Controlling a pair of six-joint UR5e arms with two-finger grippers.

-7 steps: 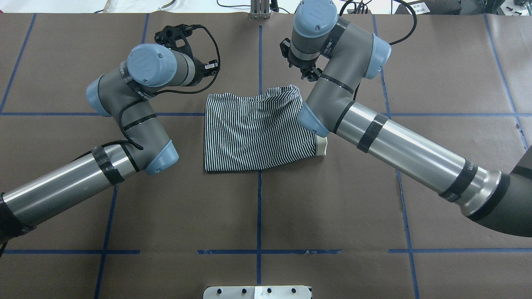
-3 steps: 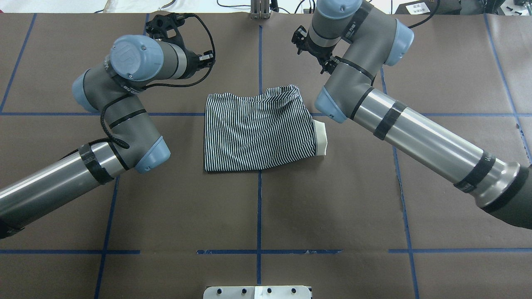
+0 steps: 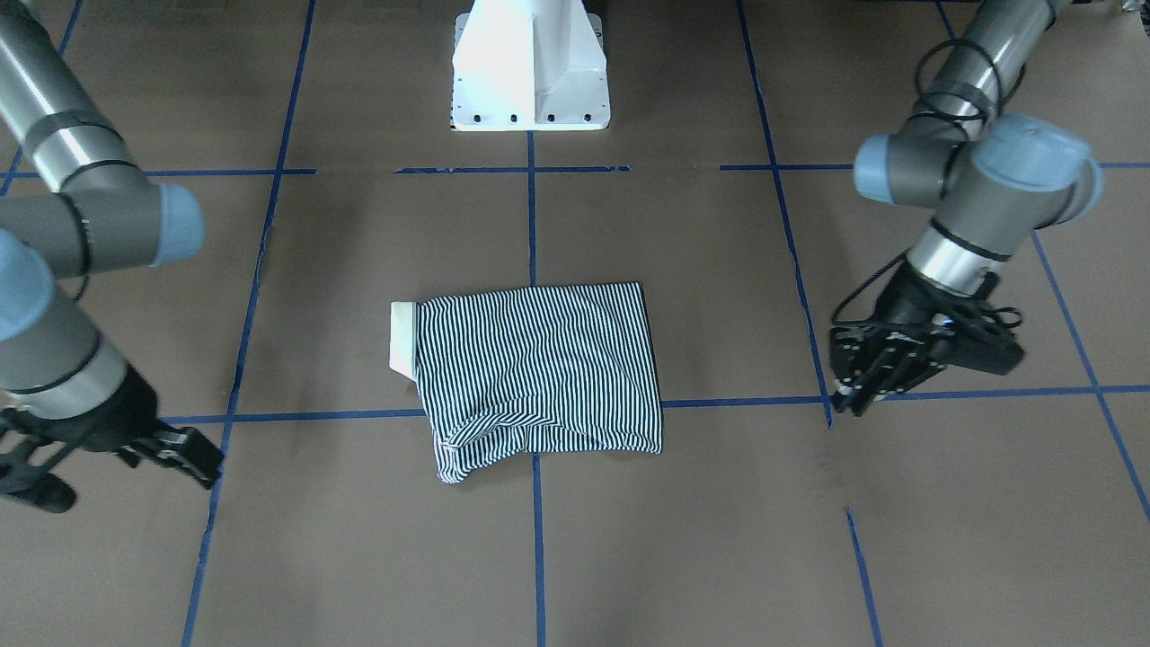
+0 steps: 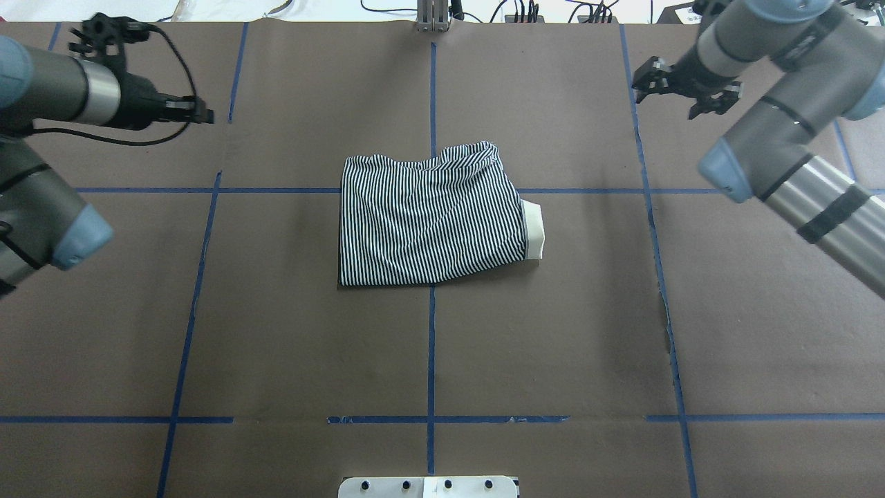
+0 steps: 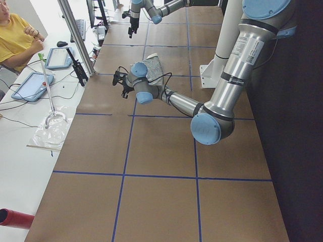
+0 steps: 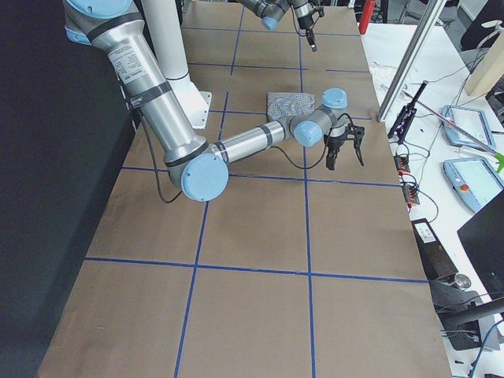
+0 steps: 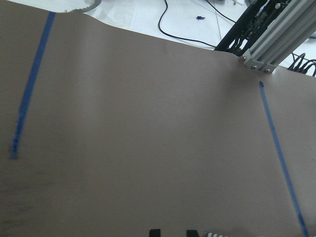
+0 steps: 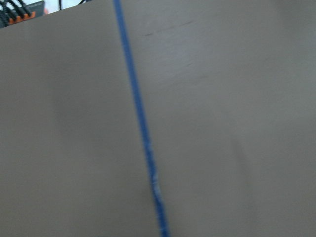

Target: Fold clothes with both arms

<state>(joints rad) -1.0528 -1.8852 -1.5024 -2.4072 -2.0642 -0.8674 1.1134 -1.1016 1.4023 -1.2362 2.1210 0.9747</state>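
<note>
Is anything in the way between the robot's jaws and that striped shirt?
Nothing visible. Only bare brown table with blue tape lines lies between the shirt and the left gripper or the right gripper.

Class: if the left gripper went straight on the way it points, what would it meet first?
Probably the brown paper table cover, between two blue tape lines; the left gripper tilts down toward it. The striped polo shirt seems off that line, though depth is unclear.
</note>
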